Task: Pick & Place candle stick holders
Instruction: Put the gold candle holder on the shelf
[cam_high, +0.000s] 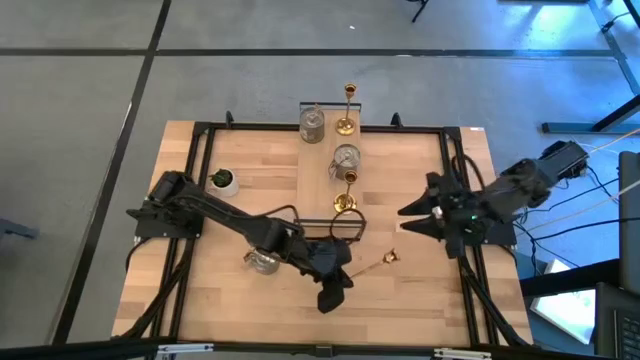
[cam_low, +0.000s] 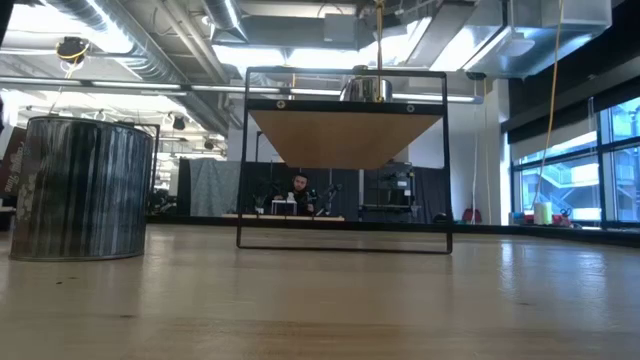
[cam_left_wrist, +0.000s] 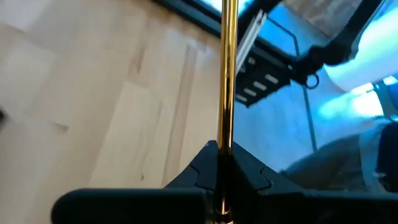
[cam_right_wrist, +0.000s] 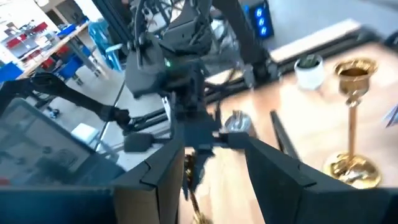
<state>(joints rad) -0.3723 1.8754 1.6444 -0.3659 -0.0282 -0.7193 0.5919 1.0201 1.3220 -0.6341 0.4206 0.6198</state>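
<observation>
A slim gold candlestick lies slantwise near the table's front middle, its small wide end toward the right. My left gripper is shut on its shaft. My right gripper stands open and raised over the table's right side, with nothing between its fingers. Another gold candlestick stands upright on its round base at mid-table, and is also in the right wrist view. A squat silver holder sits beside my left arm. My left gripper pinches the candlestick's thin shaft between its two fingers. The shaft runs crosswise to the fingers, between them, toward the table's right. The other end is hidden by the gripper. I cannot tell whether the free end rests on the wood.
At the far edge stand a third gold candlestick and a glassy silver holder; a round silver one is nearer. A black wire rack is at mid-table, a white pot with a plant at the left.
</observation>
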